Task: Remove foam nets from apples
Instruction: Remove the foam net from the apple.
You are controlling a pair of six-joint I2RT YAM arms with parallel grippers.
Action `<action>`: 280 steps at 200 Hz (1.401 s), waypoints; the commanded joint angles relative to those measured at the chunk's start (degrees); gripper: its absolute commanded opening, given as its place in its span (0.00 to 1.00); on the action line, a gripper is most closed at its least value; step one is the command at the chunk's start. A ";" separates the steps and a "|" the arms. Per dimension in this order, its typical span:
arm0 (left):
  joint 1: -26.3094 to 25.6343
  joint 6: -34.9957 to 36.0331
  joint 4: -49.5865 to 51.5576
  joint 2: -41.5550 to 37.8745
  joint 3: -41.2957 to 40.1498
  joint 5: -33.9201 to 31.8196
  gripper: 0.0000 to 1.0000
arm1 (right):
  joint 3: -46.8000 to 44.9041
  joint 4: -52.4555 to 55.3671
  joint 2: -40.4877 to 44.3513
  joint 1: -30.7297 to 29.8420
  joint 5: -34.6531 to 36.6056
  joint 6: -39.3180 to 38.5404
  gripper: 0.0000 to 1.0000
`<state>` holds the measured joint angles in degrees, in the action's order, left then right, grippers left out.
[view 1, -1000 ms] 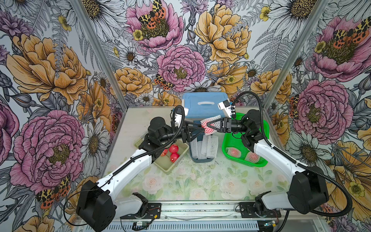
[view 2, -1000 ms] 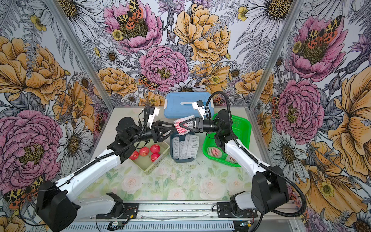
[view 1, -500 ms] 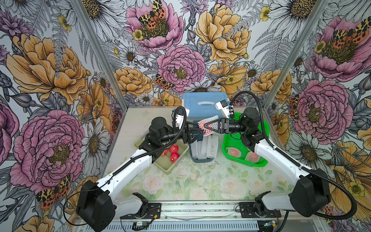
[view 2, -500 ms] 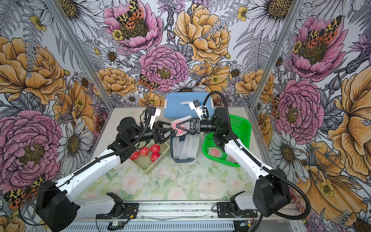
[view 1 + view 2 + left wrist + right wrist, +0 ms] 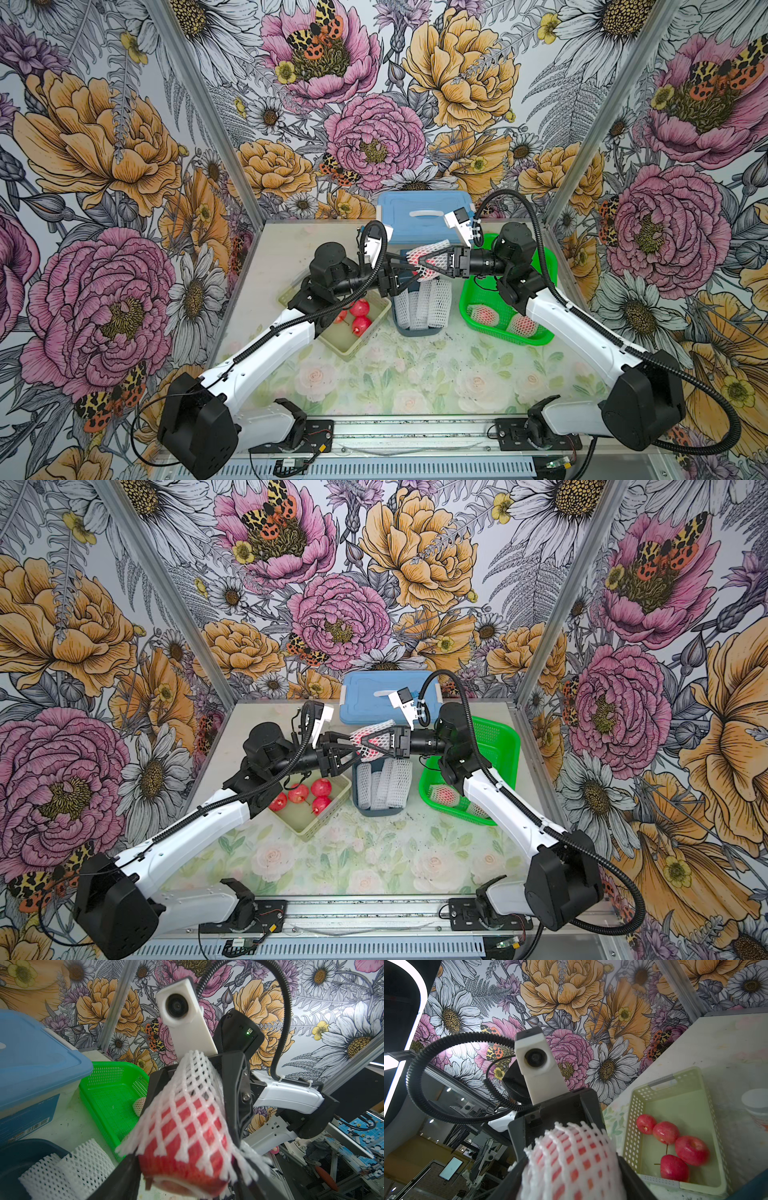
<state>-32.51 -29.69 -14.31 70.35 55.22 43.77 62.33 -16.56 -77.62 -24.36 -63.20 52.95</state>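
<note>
The right gripper (image 5: 423, 263) clasped the foam net (image 5: 193, 1076) over the bin (image 5: 415, 331). The apple (image 5: 182, 1126) protruded axially toward the left gripper (image 5: 412, 268), which straddled its bare end; that grip could not be confirmed.

The floral table (image 5: 415, 374) carries a beige basket (image 5: 349, 340), dark bin (image 5: 415, 331), green basket (image 5: 478, 295) and blue lidded box (image 5: 419, 224).

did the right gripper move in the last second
Yes, slightly. Judged against the blue box, the right gripper has slid a little toward the left arm. It holds the netted apple.
</note>
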 commanded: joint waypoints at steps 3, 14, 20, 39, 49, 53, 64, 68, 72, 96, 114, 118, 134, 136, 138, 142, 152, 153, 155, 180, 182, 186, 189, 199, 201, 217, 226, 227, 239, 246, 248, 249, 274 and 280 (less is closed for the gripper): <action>0.16 0.61 -1.27 -0.90 0.22 -0.26 0.51 | 1.59 0.21 1.94 -0.43 -0.92 -0.68 0.67; 0.64 0.51 -1.43 -1.30 -0.18 -0.10 0.51 | 1.80 0.22 2.20 0.07 -0.89 -0.57 0.71; 0.90 0.49 -1.43 -1.50 -0.33 -0.01 0.51 | 1.79 0.19 2.33 0.34 -0.87 -0.48 0.73; 1.79 0.48 -1.23 -2.10 -0.77 0.34 0.51 | 1.75 0.13 3.02 1.52 -1.13 -0.13 0.79; 2.23 0.43 -1.15 -2.32 -1.06 0.52 0.51 | 1.62 0.12 3.45 2.24 -1.24 0.06 0.82; 2.39 0.43 -1.15 -2.40 -1.09 0.61 0.51 | 1.62 0.12 3.63 2.56 -1.27 0.18 0.82; 2.83 0.34 -1.16 -2.58 -1.29 0.92 0.51 | 1.44 0.19 4.14 3.31 -1.48 0.40 0.83; 3.01 0.34 -1.09 -2.67 -1.34 1.01 0.51 | 1.36 0.19 4.37 3.62 -1.53 0.43 0.83; 3.11 0.34 -1.08 -2.65 -1.45 1.10 0.51 | 1.25 0.21 4.52 3.89 -1.67 0.55 0.83; 3.51 0.40 -0.87 -2.88 -1.51 1.41 0.51 | 0.54 0.21 5.41 5.95 -2.09 0.93 0.84; 3.77 0.60 -0.49 -3.02 -1.54 1.50 0.51 | 0.34 0.30 5.70 7.02 -2.24 0.93 0.81; 3.83 0.60 -0.39 -2.97 -1.55 1.58 0.51 | 0.38 0.37 5.78 7.05 -2.24 0.80 0.79; 3.94 0.60 -0.29 -2.97 -1.76 1.85 0.51 | 0.58 0.69 5.52 7.13 -2.15 0.53 0.66; 3.90 0.60 -0.24 -3.01 -1.78 1.82 0.51 | 0.60 0.70 5.44 7.13 -2.16 0.52 0.64; 3.94 0.60 -0.27 -3.02 -1.78 1.78 0.51 | 0.65 0.75 5.39 7.13 -2.21 0.56 0.62; 3.95 0.60 -0.16 -3.10 -1.83 1.76 0.51 | 0.65 0.68 5.26 7.13 -2.26 0.50 0.60; 3.94 0.61 -0.15 -3.19 -1.87 1.67 0.51 | 0.60 0.74 5.11 6.94 -2.52 0.32 0.54; 3.95 0.65 -0.17 -3.20 -1.87 1.63 0.51 | 0.60 0.74 5.11 6.95 -2.53 0.32 0.54; 3.99 0.68 -0.13 -3.20 -1.87 1.59 0.51 | 0.60 0.74 5.05 6.95 -2.63 0.31 0.53; 4.03 0.99 0.36 -3.29 -1.67 1.41 0.51 | 0.62 1.91 5.22 6.82 -2.66 -0.69 0.35; 4.03 1.03 0.45 -3.29 -1.69 1.41 0.51 | 0.61 1.95 5.25 6.86 -2.62 -0.73 0.34; 3.95 1.17 0.73 -3.26 -1.65 1.36 0.51 | 0.52 2.04 5.37 6.97 -2.43 -0.74 0.32; 4.10 1.25 0.87 -3.24 -1.69 1.39 0.51 | 0.50 2.10 5.43 7.18 -2.37 -0.74 0.28; 4.20 1.52 1.46 -3.24 -1.85 1.43 0.51 | 0.19 2.51 5.90 8.15 -1.22 -0.75 0.19; 4.16 1.56 1.60 -3.34 -1.87 1.41 0.51 | 0.17 2.61 5.99 8.40 -1.00 -0.74 0.17; 4.47 1.61 2.09 -3.92 -2.60 1.19 0.51 | -0.25 3.38 6.67 10.83 0.82 -0.66 0.12; 4.54 1.49 2.26 -4.46 -3.27 0.76 0.51 | -0.58 3.38 7.03 12.18 1.31 -0.69 0.10; 4.60 1.48 2.26 -4.58 -3.32 0.69 0.51 | -0.56 3.37 7.04 12.25 1.40 -0.63 0.10; 4.85 1.39 2.47 -5.25 -3.99 0.51 0.51 | -0.56 3.37 7.23 13.55 1.84 -0.48 0.10; 4.92 1.48 2.83 -5.60 -4.24 0.44 0.51 | -0.47 3.37 7.35 14.01 1.68 -0.55 0.10; 4.78 1.48 2.98 -5.58 -4.31 0.44 0.51 | -0.46 3.37 7.37 14.06 1.70 -0.56 0.11; 4.89 1.52 3.06 -5.62 -4.32 0.44 0.51 | -0.45 3.37 7.34 14.16 1.73 -0.56 0.11; 5.80 2.26 5.91 -6.83 -5.13 -1.32 0.51 | -0.01 3.37 7.58 15.38 1.85 -0.83 0.11; 6.32 2.27 7.17 -7.20 -5.27 -2.29 0.51 | 0.05 3.45 7.72 15.75 1.81 -0.83 0.11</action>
<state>-28.56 -29.06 -13.06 64.95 51.77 44.62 61.65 -11.35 -72.34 -10.87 -63.66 52.86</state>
